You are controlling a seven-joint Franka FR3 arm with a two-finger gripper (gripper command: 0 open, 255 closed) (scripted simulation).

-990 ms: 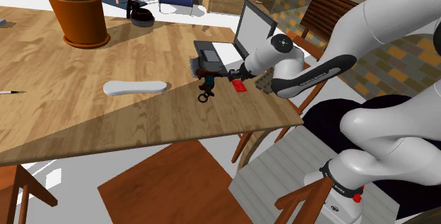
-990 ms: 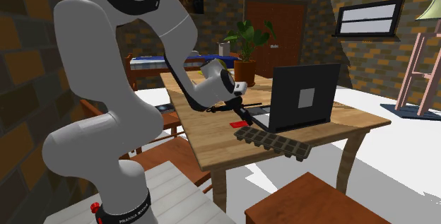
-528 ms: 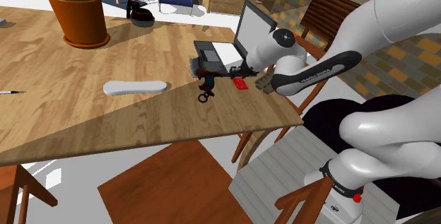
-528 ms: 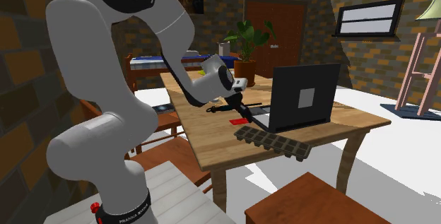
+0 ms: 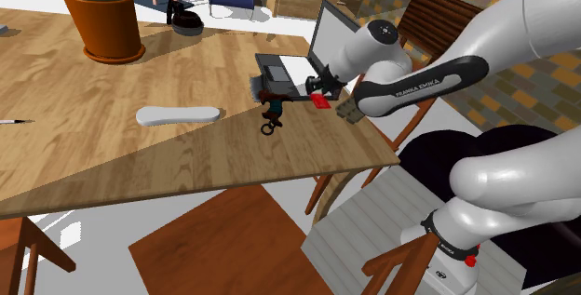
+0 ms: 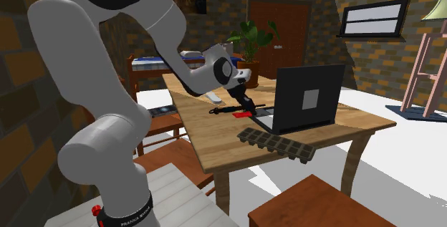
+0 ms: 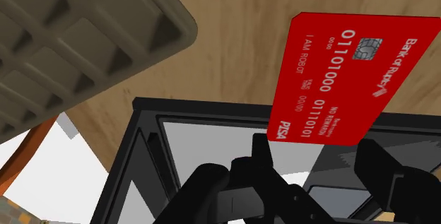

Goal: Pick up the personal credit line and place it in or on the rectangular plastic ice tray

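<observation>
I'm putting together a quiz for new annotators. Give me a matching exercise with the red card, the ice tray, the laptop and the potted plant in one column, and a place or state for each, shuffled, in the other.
Things:
1. red card
2. ice tray
3. laptop
4. potted plant

Places or states:
a. open on the table, screen raised
b. clasped in the gripper, lifted off the table
c. standing at the end of the table farthest from the arm
d. lying dark and empty near the table's edge, beside the laptop

Pairs: 1-b, 2-d, 3-a, 4-c
</observation>
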